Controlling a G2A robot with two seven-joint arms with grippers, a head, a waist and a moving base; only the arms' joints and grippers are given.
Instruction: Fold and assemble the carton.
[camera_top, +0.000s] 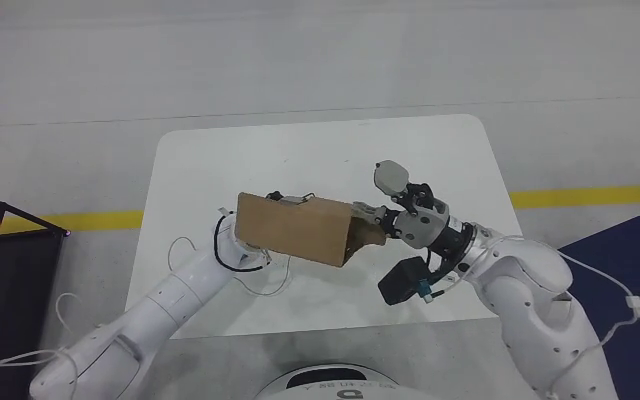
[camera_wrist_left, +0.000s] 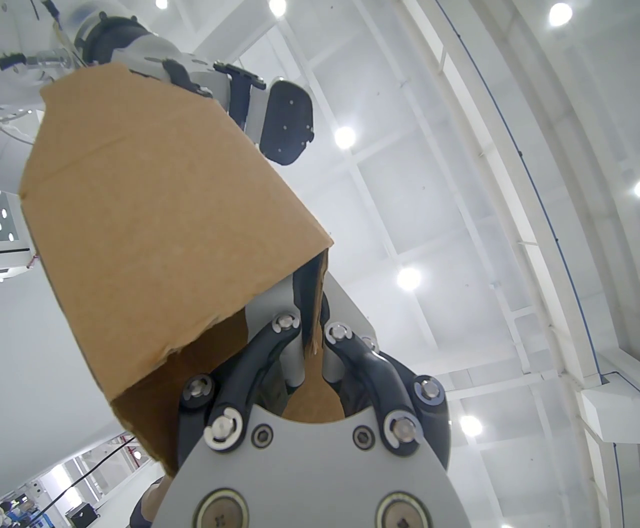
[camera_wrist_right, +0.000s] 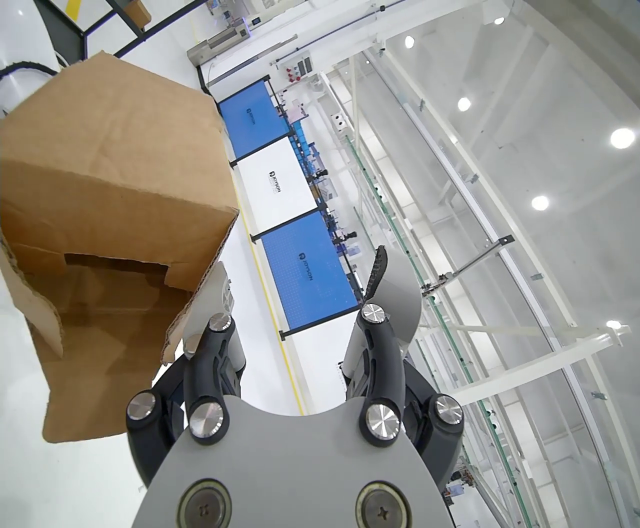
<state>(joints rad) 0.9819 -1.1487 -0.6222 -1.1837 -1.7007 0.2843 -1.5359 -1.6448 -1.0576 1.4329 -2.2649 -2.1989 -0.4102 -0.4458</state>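
Observation:
A brown cardboard carton (camera_top: 295, 228) is held up over the white table (camera_top: 320, 150), lying roughly level. My left gripper (camera_wrist_left: 312, 325) is shut on one wall edge at the carton's (camera_wrist_left: 150, 240) open end, the cardboard pinched between both fingers. At the other end my right gripper (camera_wrist_right: 300, 280) stands open. One of its fingers (camera_wrist_right: 217, 295) lies against the corner of the carton (camera_wrist_right: 110, 175), the other is out in free air. That end shows loose flaps (camera_wrist_right: 35, 305) and a dark hollow inside. In the top view the right gripper (camera_top: 378, 214) sits at the carton's flapped end.
A yellow floor line (camera_top: 575, 196) runs behind the table on both sides. A black frame (camera_top: 25, 222) stands at the left edge and a blue mat (camera_top: 610, 255) lies at the right. White cables (camera_top: 255, 268) hang under the left wrist.

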